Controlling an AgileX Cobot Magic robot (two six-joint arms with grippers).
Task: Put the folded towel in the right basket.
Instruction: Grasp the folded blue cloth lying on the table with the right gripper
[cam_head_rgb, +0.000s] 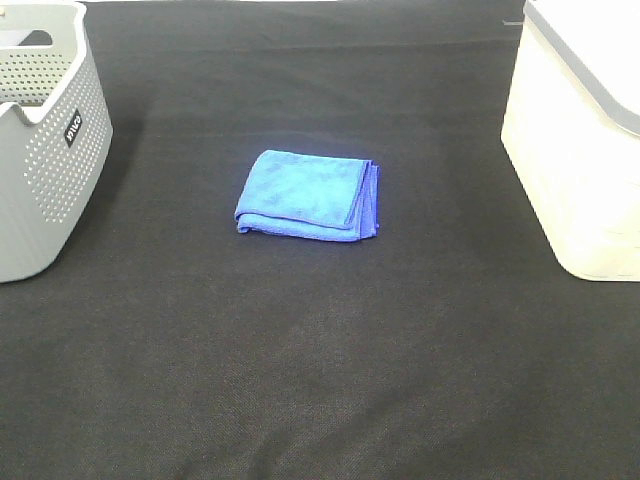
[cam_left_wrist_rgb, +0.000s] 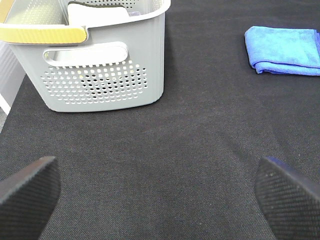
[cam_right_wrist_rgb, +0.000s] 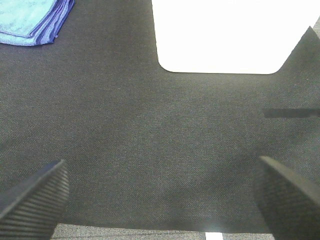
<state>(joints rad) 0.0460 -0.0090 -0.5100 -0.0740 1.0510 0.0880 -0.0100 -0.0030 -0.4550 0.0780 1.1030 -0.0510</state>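
Observation:
A folded blue towel (cam_head_rgb: 308, 195) lies flat on the black tablecloth at the middle of the table. It also shows in the left wrist view (cam_left_wrist_rgb: 285, 50) and at a corner of the right wrist view (cam_right_wrist_rgb: 32, 20). The white right basket (cam_head_rgb: 580, 140) stands at the right edge; it appears overexposed in the right wrist view (cam_right_wrist_rgb: 225, 35). Neither arm shows in the exterior high view. My left gripper (cam_left_wrist_rgb: 160, 197) is open and empty, well short of the towel. My right gripper (cam_right_wrist_rgb: 160, 197) is open and empty, short of the white basket.
A grey perforated basket (cam_head_rgb: 40, 130) stands at the left edge; in the left wrist view (cam_left_wrist_rgb: 100, 60) it holds a white item and has a yellow-edged handle. The table's near edge shows in the right wrist view (cam_right_wrist_rgb: 150, 232).

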